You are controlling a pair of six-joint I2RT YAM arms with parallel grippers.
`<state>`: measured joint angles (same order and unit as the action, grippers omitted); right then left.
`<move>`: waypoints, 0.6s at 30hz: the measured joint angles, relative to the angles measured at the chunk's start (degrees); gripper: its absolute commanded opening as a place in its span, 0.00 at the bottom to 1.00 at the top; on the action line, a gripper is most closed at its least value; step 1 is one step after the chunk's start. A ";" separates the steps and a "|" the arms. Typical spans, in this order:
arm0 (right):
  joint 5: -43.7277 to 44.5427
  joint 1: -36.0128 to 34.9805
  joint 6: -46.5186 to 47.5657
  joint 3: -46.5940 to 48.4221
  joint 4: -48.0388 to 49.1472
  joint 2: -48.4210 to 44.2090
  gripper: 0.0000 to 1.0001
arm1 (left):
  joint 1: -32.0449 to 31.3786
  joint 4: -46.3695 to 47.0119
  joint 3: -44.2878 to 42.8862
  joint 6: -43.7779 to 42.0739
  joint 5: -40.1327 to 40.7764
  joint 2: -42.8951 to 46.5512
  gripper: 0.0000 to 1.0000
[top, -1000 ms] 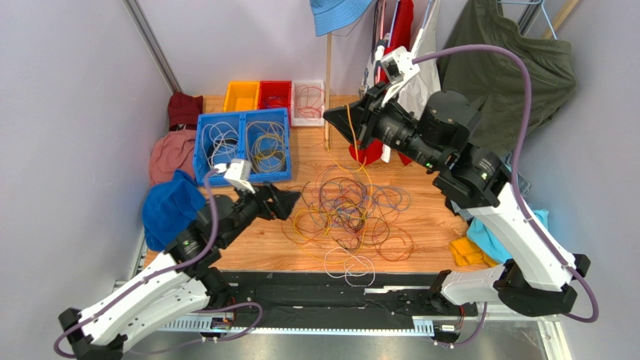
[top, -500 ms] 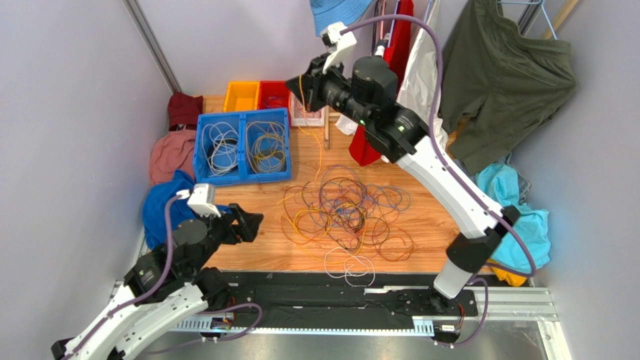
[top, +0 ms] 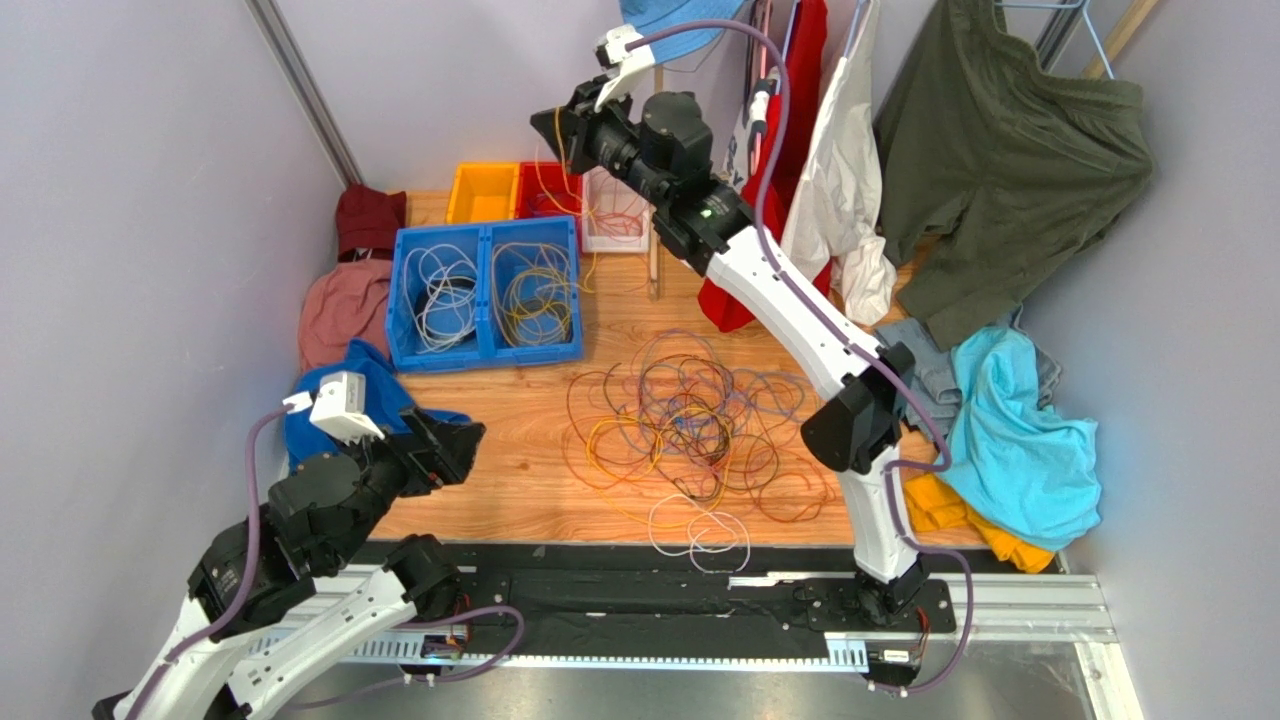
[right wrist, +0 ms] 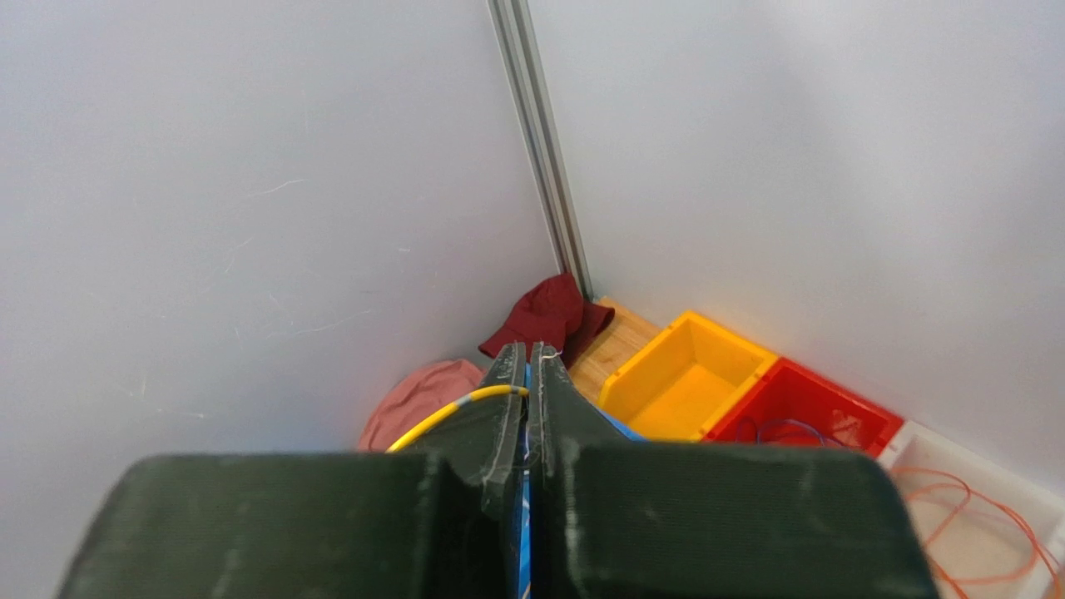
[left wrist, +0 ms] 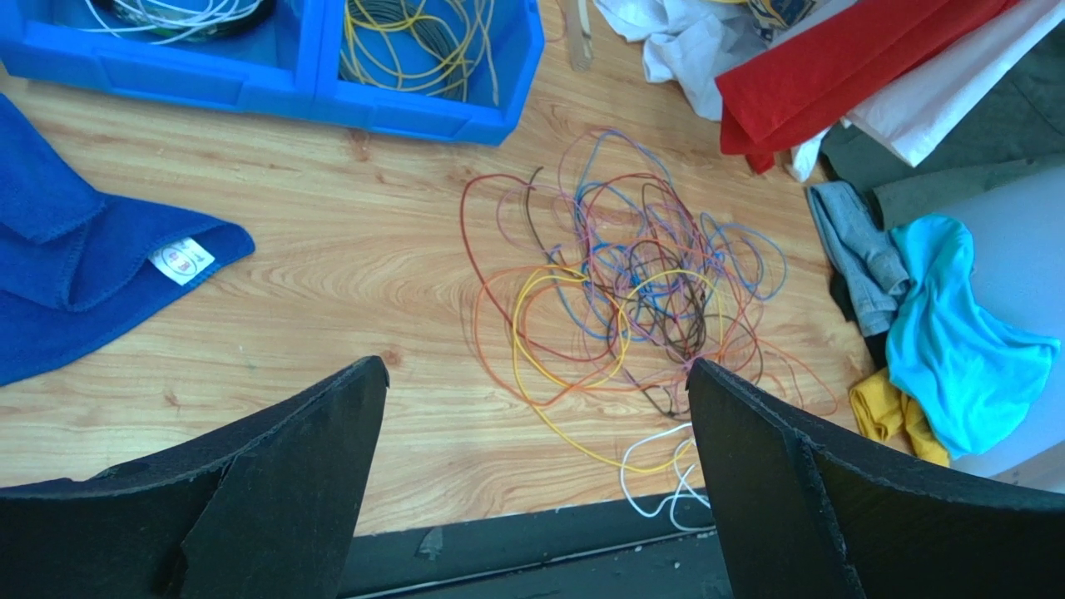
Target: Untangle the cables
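Both arms have moved: the right arm has swung back and to the left and come down a little, and the left arm has pulled away to the near left corner of the desk [top: 519, 495]. Now the right claw [top: 553, 123] is high up by the back wall, above the yellow bin [top: 484, 195] and the red bin [top: 541, 189] in the top view. Its two fingers are pressed together, and a thin yellow cable [right wrist: 450, 409] is pinched between them. The big pile of cables [top: 691, 420] lies in a messy heap in the middle of the desk, well apart from this claw and much nearer to the bottom of the arms. The left claw [top: 458, 440] has its fingers wide apart and holds nothing. It hangs to the left of the pile, not touching it, close to a blue cloth [left wrist: 75, 275]. From its own camera the pile shows between the two black fingers, farther out on the wood, with red, yellow, purple, brown and white loops all crossing each other. A blue bin [top: 451, 233] sits behind the pile to the left, with white cables [top: 440, 293] in its left half and more yellow ones [top: 535, 297] in its right half.
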<state>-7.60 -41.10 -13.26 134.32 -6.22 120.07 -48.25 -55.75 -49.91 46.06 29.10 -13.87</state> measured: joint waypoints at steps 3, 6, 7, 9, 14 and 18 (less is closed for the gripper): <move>-0.31 0.07 -0.02 0.13 4.61 2.99 0.00 | 0.00 -0.44 -0.15 -0.07 0.57 0.17 0.99; -0.24 0.17 0.04 0.15 9.07 5.55 0.00 | 0.00 -0.74 -0.07 -0.09 1.40 1.38 0.99; -0.17 0.24 0.04 0.28 10.21 6.25 0.00 | 0.00 -0.76 -0.07 -0.09 1.60 1.92 0.99; -0.20 0.48 0.07 1.95 12.31 8.15 0.00 | 0.00 -0.74 -0.02 -0.11 2.08 2.97 0.99; -0.24 1.14 0.17 5.27 16.50 11.69 0.00 | 0.00 -0.68 0.42 -0.17 2.73 4.17 0.99; -0.35 1.38 -0.04 5.57 18.62 14.40 0.00 | 0.00 -0.33 2.32 -0.46 2.67 4.17 0.99</move>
<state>-7.94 -39.72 -13.30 139.90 12.40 134.47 -48.25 -56.07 -47.59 45.60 31.77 -9.69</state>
